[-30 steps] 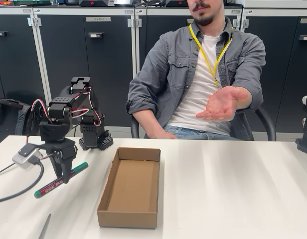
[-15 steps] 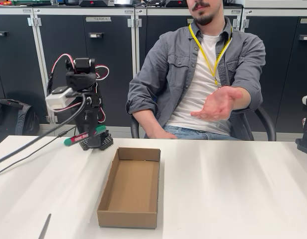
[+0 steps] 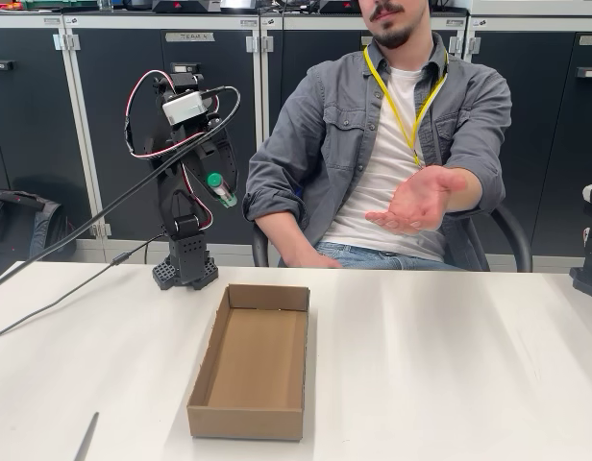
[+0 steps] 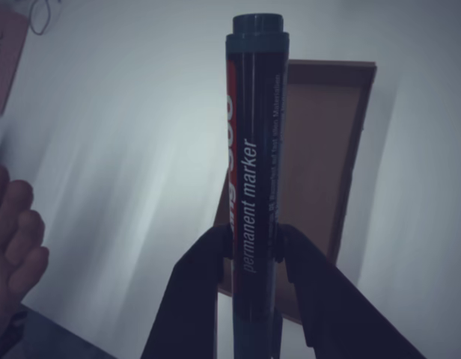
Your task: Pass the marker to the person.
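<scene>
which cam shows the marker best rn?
Wrist view: the marker runs up the frame's middle, label print readable, claw clamped on its barrel. Fixed view shows just its green end beside the raised arm.

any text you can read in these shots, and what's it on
"permanent marker": white print along the marker, held in the gripper.
Large white characters on the marker's red label: cut off by its curve, unreadable.
Fine print along the marker's right side: too small to read.
Cabinet label in the fixed view: too blurred to read.
</scene>
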